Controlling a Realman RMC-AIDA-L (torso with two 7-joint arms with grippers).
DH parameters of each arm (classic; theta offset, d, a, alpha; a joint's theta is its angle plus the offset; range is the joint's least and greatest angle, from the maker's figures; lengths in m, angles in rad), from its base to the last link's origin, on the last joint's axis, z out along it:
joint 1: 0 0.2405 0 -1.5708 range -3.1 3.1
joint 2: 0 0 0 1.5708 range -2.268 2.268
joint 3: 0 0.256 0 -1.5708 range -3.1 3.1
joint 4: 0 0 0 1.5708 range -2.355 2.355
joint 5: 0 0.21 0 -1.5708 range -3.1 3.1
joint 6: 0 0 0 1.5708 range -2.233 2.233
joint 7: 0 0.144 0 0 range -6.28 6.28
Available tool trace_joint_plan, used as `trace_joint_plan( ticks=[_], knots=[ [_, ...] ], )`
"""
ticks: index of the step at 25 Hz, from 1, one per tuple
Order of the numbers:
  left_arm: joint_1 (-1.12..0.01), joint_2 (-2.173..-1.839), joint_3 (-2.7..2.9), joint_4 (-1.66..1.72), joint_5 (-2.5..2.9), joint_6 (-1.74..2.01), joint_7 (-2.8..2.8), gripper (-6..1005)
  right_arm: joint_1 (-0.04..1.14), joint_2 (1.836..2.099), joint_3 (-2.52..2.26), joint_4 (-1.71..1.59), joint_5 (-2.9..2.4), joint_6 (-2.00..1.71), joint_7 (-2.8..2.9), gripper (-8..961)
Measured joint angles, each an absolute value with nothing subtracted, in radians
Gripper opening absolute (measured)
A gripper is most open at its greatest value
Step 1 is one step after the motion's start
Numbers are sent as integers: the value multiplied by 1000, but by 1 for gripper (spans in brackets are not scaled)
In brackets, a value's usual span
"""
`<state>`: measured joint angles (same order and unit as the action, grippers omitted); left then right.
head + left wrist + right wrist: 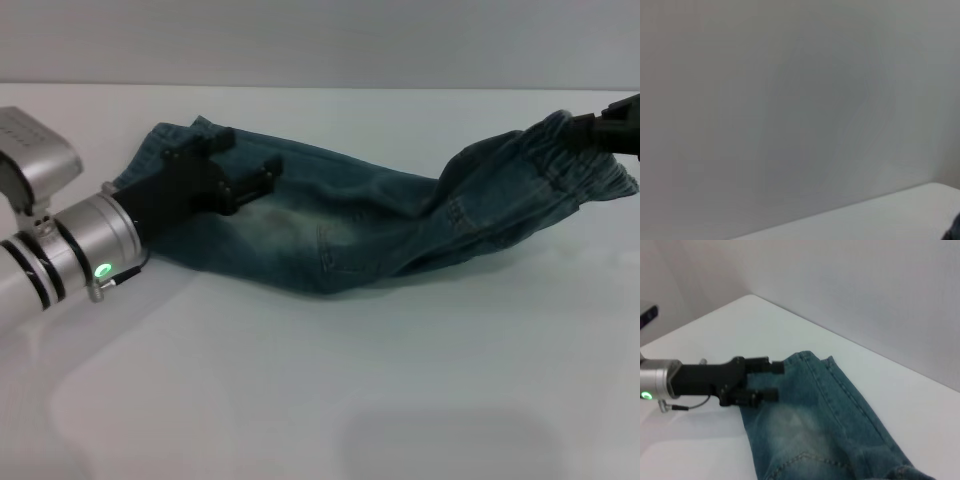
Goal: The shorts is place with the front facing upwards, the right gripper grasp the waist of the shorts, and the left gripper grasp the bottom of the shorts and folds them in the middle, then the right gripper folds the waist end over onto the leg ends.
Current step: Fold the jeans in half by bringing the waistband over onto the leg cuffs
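The blue-green denim shorts [360, 215] lie lengthwise across the white table [350, 380], doubled over along their length. The leg ends [165, 140] rest flat at the left. My left gripper [255, 152], black on a silver wrist, hovers over that end with its fingers apart and no cloth between them. The right wrist view shows the same gripper [779, 380] open at the hem [810, 356]. At the far right my right gripper [620, 120] is shut on the ruffled waist [560, 150] and holds it raised off the table.
White table surface stretches in front of the shorts and behind them up to the grey wall. The left wrist view shows only wall and a strip of table [890, 215].
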<state>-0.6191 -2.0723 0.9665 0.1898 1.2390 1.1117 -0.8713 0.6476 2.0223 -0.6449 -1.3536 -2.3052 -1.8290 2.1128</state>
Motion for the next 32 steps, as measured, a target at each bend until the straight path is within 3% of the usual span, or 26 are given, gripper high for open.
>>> trace_joint_plan(
  ticks=[32],
  knots=[
    [-667, -2078, 1101, 67, 1240, 1087, -878, 813, 792, 1987, -637, -1321, -2161, -1864, 2197, 3]
  ],
)
